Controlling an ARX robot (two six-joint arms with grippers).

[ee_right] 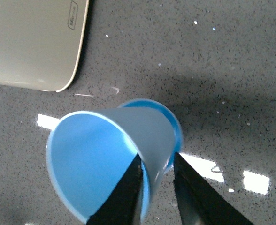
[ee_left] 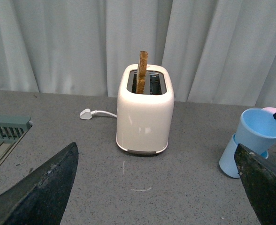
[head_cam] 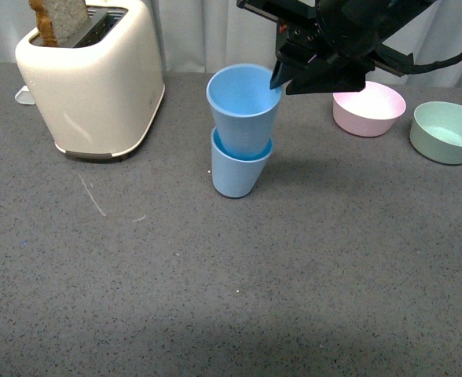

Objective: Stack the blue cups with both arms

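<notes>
Two light blue cups stand mid-table. The lower cup [head_cam: 237, 174] rests on the grey table [head_cam: 215, 298]. The upper cup [head_cam: 243, 106] sits tilted inside it. My right gripper [head_cam: 282, 77] is shut on the upper cup's rim, one finger inside and one outside; the right wrist view shows this cup [ee_right: 105, 150] pinched between the fingers [ee_right: 128, 192], with the lower cup's rim [ee_right: 175, 126] behind. My left gripper [ee_left: 159, 187] is open and empty, away from the cups; its view shows both cups [ee_left: 250, 140] at the right. The left arm is out of the front view.
A cream toaster [head_cam: 93, 75] with a slice of toast stands at the back left. A pink bowl [head_cam: 368, 108] and a green bowl [head_cam: 447, 131] sit at the back right. A white plug [ee_left: 86, 114] lies beside the toaster. Curtains hang behind.
</notes>
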